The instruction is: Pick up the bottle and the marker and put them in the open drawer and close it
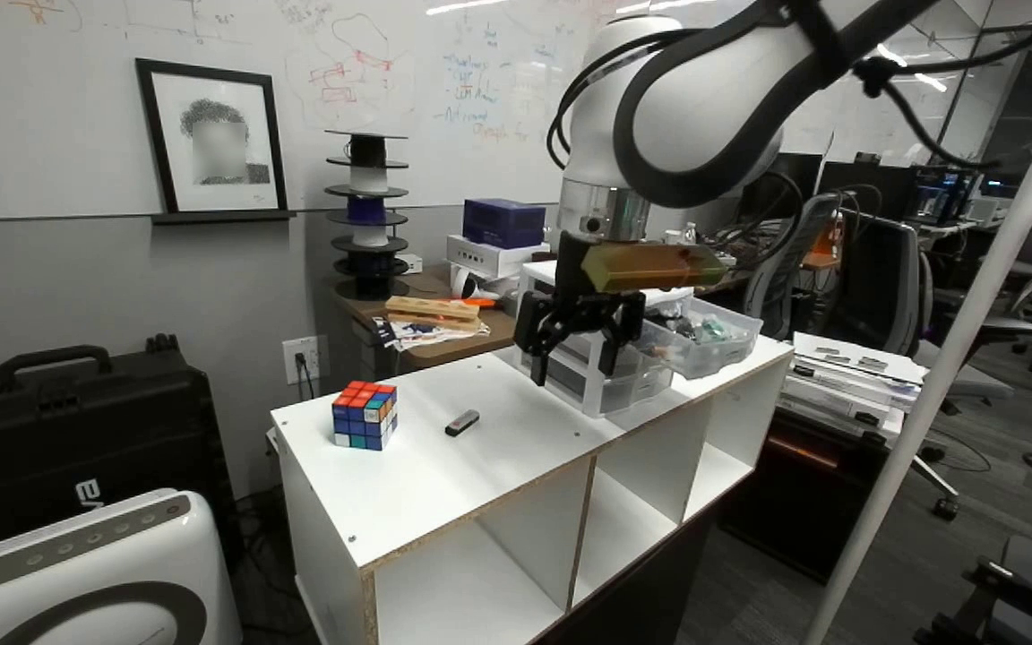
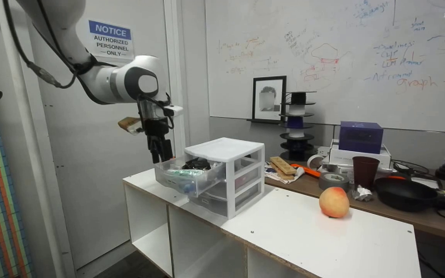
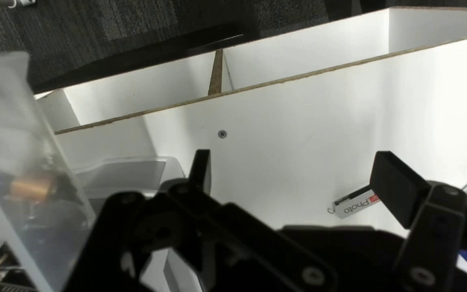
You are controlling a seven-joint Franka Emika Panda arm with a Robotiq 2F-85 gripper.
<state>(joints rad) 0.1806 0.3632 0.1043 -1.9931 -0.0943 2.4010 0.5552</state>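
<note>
- Jaws wide apart, hanging above the worktop [image 1: 516, 457].
- Small grey-black stick [image 1: 462, 422] lies on it, near the cube [image 1: 364, 415].
- Clear top drawer [image 1: 720, 356] stands open, clutter [image 1: 702, 328] inside.

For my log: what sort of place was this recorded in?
Most likely a research lab or a lab-like office. A whiteboard carries handwritten notes and sketches, a sign reads "Notice, authorized personnel only", and an office chair stands in the background.
</note>
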